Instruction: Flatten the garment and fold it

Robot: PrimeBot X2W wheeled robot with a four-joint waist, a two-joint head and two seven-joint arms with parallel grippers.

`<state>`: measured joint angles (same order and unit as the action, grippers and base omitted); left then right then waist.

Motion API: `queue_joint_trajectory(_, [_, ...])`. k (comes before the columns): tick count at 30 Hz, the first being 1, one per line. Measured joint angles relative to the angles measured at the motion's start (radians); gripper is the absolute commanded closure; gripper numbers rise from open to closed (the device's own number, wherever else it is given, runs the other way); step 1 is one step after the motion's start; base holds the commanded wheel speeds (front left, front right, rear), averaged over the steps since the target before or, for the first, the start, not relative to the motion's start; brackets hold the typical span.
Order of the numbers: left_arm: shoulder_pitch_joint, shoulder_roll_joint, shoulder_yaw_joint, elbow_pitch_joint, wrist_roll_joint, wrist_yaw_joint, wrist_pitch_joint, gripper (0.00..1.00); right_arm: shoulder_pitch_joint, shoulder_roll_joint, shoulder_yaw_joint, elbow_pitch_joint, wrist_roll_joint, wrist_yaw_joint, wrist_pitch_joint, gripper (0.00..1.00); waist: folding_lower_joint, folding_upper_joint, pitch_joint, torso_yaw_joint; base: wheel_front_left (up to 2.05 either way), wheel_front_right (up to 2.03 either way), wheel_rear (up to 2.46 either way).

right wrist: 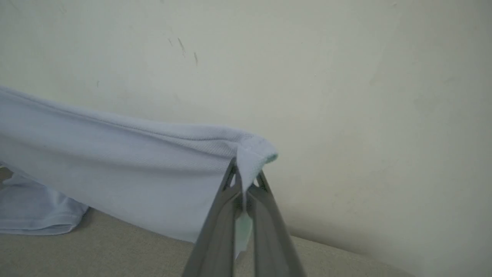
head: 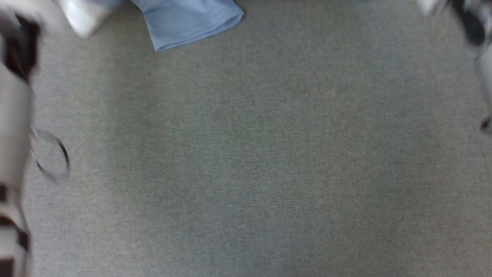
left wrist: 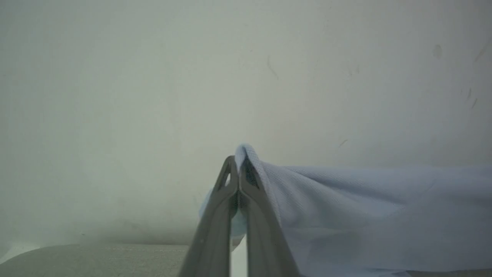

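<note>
Our left gripper (left wrist: 239, 166) has its two fingers pressed together on a fold of the shirt (left wrist: 365, 207). The light blue cloth wraps over the fingertips and runs off to the right of that wrist view, lifted above the grey surface (left wrist: 96, 257). Our right gripper (right wrist: 246, 175) is likewise pinching the shirt, with a small bunch of fabric poking out past its tips. From there the cloth stretches away to the left in front of a pale wall (right wrist: 346, 96), and one sleeve (right wrist: 34, 211) lies on the surface below it. From the head, we see a hemmed blue end of the shirt resting on the grey surface at the top edge. Our blurred left forearm (head: 15, 115) and right forearm (head: 474, 30) sit at the sides.
</note>
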<state>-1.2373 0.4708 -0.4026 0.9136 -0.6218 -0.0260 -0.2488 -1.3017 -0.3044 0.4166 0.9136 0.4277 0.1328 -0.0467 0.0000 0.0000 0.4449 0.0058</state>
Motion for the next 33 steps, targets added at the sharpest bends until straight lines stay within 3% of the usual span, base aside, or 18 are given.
queue_joint_trajectory(6, [0.330,-0.015,0.052,-0.078,-0.063,-0.006,-0.007,1.00,0.275,-0.056,0.068,-0.105,0.123,0.000,-0.050,1.00,-0.0001,0.0000,-0.074,0.009,0.00,0.00,0.00])
queue_joint_trajectory(10, [0.600,-0.020,0.086,-0.216,-0.087,0.034,-0.007,1.00,0.484,-0.110,0.073,-0.187,0.137,0.000,-0.080,1.00,-0.0003,0.0000,-0.138,0.014,0.00,0.00,0.00])
queue_joint_trajectory(13, [0.794,-0.026,0.089,-0.346,-0.112,0.079,0.000,1.00,0.642,-0.134,0.030,-0.253,0.137,0.001,-0.089,1.00,-0.0004,0.0000,-0.189,0.018,0.00,0.00,0.00])
queue_joint_trajectory(18, [1.087,0.015,0.105,-0.632,-0.138,0.207,0.080,1.00,0.898,-0.133,-0.103,-0.404,0.107,0.001,-0.065,1.00,-0.0005,0.0000,-0.269,0.025,0.00,0.00,0.00])
queue_joint_trajectory(25, [1.428,0.083,0.132,-1.017,-0.174,0.396,0.213,1.00,1.267,-0.050,-0.358,-0.728,-0.004,0.001,0.094,1.00,-0.0005,0.0000,-0.349,0.034,0.00,0.00,0.00])
queue_joint_trajectory(33, [1.611,0.126,0.159,-1.224,-0.199,0.508,0.295,1.00,1.563,0.107,-0.544,-1.053,-0.080,0.001,0.325,1.00,-0.0002,0.0000,-0.373,0.053,0.00,0.00,0.00])
